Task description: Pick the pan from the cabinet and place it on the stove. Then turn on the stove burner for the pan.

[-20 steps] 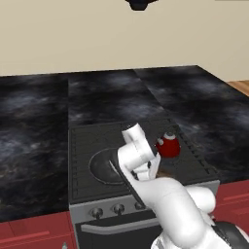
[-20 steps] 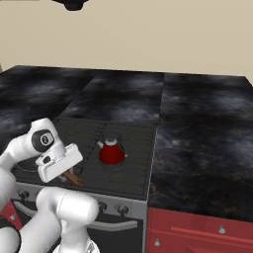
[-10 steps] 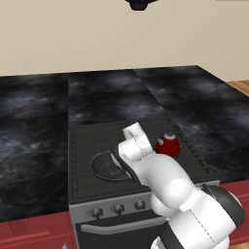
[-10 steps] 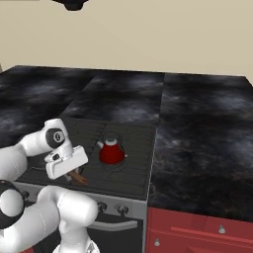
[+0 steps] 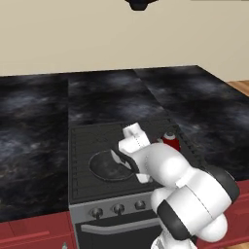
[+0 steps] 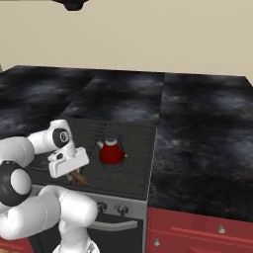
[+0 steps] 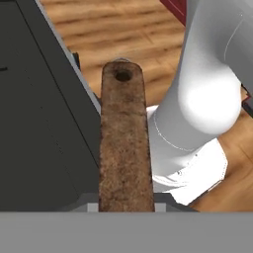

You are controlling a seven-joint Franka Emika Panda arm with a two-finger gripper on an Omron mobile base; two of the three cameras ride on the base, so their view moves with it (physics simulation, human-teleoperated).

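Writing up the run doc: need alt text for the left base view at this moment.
The white robot arm's gripper is shut on the handle of the pan, which sits on the stove's front-left burner. A small red kettle stands on the back-right burner, black counters alongside.

A rendered home kitchen: a dark grey stove [image 5: 92,204] with knobs and grated cooktop is set into a black marbled tabletop [image 6: 202,143], with red base cabinets [image 6: 197,230] below, a red kettle [image 6: 111,151] and wooden floor [image 7: 123,29].

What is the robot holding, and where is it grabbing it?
The end effector holds the pan by its brown wooden handle, gripped near the pan end, with the holed tip sticking out past the stove.
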